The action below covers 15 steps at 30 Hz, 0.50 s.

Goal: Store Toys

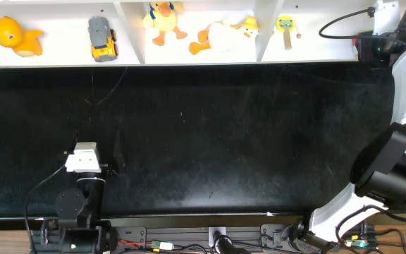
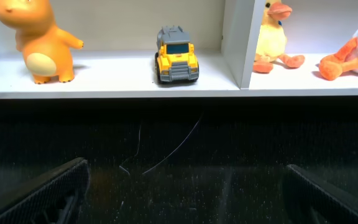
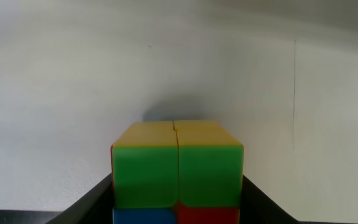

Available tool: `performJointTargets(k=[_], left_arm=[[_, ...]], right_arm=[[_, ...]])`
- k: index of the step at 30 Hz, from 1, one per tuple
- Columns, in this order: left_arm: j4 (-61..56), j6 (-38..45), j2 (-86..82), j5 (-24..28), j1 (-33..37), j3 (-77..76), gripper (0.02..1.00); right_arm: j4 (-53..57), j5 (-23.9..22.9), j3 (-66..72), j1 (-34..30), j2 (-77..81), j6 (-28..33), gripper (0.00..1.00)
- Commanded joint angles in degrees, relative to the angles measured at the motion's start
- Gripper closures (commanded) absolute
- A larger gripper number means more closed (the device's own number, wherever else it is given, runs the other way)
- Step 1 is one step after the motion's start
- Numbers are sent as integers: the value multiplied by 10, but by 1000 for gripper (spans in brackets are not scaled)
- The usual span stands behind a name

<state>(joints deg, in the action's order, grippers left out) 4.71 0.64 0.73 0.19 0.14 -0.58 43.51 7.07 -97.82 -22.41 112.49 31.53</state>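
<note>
Cube puzzle (image 3: pixel 176 171), two-by-two, faces green, yellow, blue and red: gripped between the two fingers of the right hand (image 3: pixel 176 202) and held over the white shelf board; whether it rested on anything could not be told. Judged rigid plastic, light, smooth-sided, liable to slip or twist on its layers; best taken flat across two opposite faces, as it was. Left hand (image 2: pixel 184 194): fingers spread wide, nothing between them, low over the black tabletop (image 1: pixel 224 134), facing the white shelf (image 1: pixel 203 59). Shelf contents: orange figure (image 2: pixel 39 40) and yellow truck (image 2: pixel 177 55) in one compartment; upright duck plush (image 2: pixel 272 31) and second plush (image 2: pixel 356 53), lying down, in the next; small green-and-yellow toy (image 1: pixel 286 27) beyond. Tabletop matte, dusty, faintly scratched.
</note>
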Motion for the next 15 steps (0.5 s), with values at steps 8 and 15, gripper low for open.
performJointTargets(k=[8, 15], left_arm=[[2, 11, -6, -3, 3, 1, 20], [2, 11, -6, -3, 3, 1, 20]], right_arm=[[-27, 6, -23, 3, 14, -30, 3], [-14, 3, -23, 3, 3, -47, 5]])
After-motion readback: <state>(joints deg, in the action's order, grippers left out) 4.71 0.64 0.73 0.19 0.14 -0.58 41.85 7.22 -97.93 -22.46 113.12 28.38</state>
